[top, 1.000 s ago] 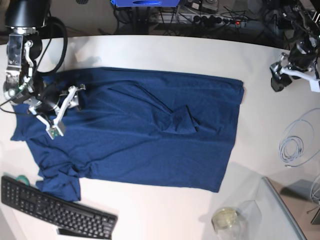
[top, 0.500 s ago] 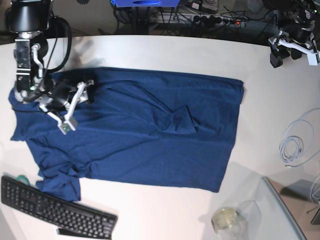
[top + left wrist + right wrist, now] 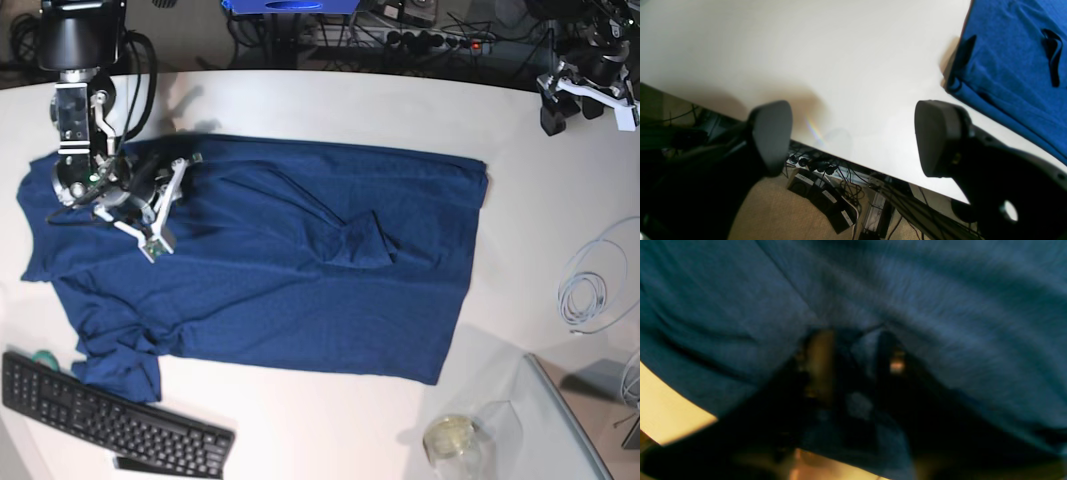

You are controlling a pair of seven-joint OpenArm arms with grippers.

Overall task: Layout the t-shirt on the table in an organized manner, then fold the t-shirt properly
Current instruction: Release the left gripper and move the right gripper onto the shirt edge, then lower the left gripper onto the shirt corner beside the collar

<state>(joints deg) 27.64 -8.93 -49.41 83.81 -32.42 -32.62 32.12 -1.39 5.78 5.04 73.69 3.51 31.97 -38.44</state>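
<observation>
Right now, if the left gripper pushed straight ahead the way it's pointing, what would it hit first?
Most likely the bare white table. The left gripper is open over the table's far edge, and the t-shirt lies off to one side of its line, though depth is hard to judge.

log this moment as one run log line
right gripper: closing on t-shirt top edge | left gripper: open, empty, off cloth

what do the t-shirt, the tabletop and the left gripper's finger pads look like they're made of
T-shirt: soft knit fabric, likely cotton jersey, matte navy; it creases and bunches into folds.
Table: smooth white hard surface, possibly laminate; a faint sheen and soft shadows show in the left wrist view.
Finger pads: matte black, rounded; rubber or plastic, can't tell which.
</observation>
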